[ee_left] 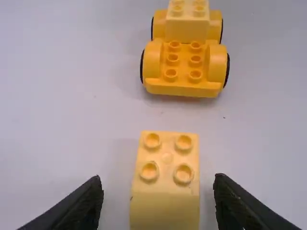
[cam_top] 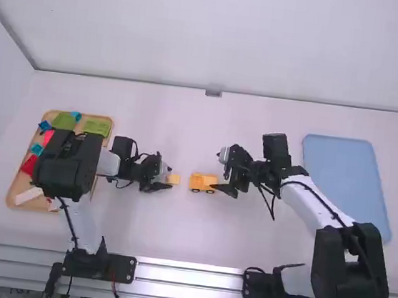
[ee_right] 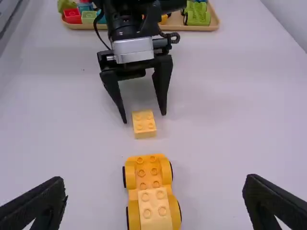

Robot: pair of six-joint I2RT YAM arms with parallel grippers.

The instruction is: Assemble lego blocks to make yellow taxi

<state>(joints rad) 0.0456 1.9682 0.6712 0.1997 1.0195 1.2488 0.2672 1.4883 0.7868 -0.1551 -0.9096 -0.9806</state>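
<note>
My left gripper stands open at the loose yellow block, and my right gripper is open by the yellow car. In the left wrist view the block shows four studs, between and just beyond the parted fingers of my left gripper. Beyond it stands the car base on wheels, with a light yellow block on its far part. In the right wrist view the car lies ahead of and between the wide-set fingers of my right gripper.
A wooden tray with red, green, blue and white pieces sits at the left, partly under the left arm. A blue tray lies at the right, beside the right arm.
</note>
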